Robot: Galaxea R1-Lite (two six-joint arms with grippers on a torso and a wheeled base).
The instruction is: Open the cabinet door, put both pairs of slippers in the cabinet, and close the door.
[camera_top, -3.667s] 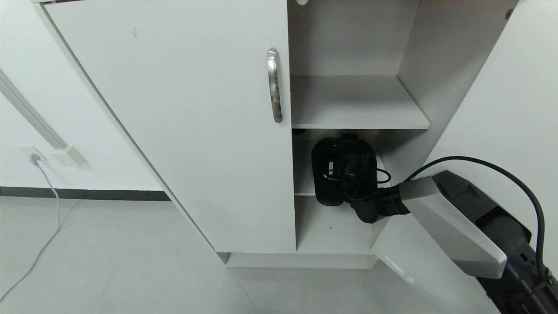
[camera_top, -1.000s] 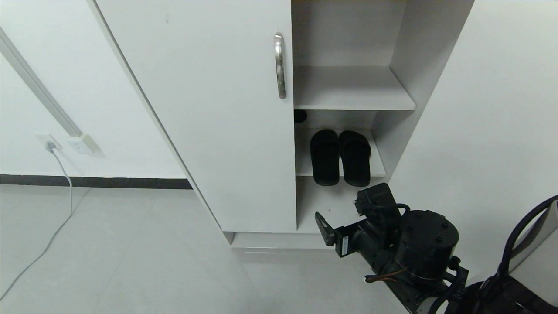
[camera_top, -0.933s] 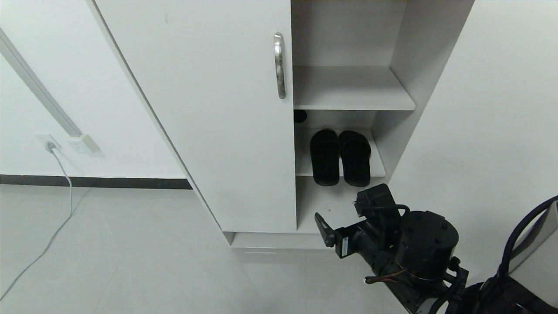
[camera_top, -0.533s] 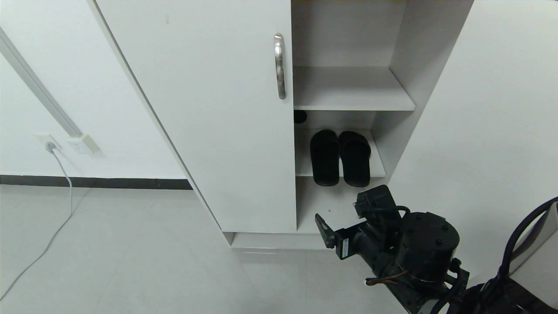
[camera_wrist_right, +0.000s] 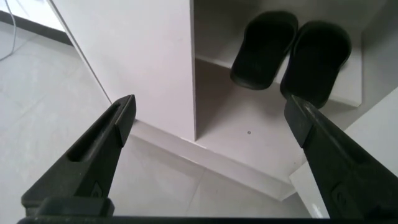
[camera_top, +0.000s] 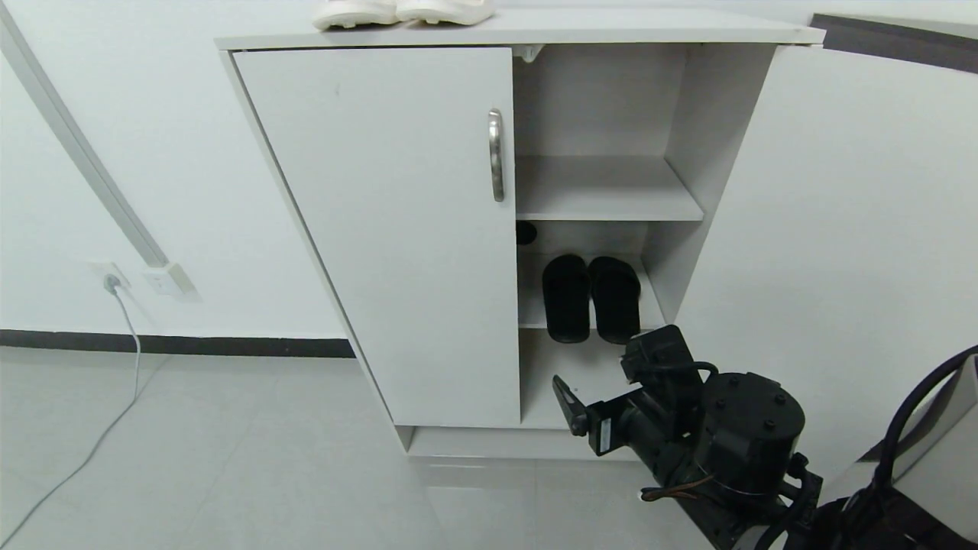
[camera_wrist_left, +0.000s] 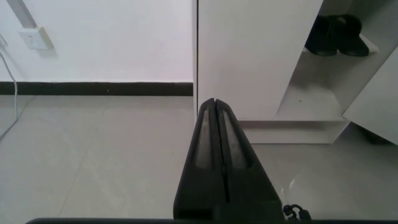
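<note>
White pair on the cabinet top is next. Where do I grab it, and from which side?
Grip the white slippers by their near ends, which sit at the front edge of the cabinet top, above the closed left door. Come from the front. They lie side by side, so the right gripper, jaws open, could probably pinch both. Their far ends are out of frame.

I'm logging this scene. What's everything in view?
black slippers: one pair, black, side by side on the cabinet's lower shelf
pale slippers: one pair, off-white, on the cabinet top
cabinet: one, white, against the wall, left door closed, right door open
handle: one, silver, on the closed door
wall sockets: two, white, low on the wall, cable plugged into one
right hand: one, black, open, before the open compartment
left hand: one, black, shut, over the floor
</note>
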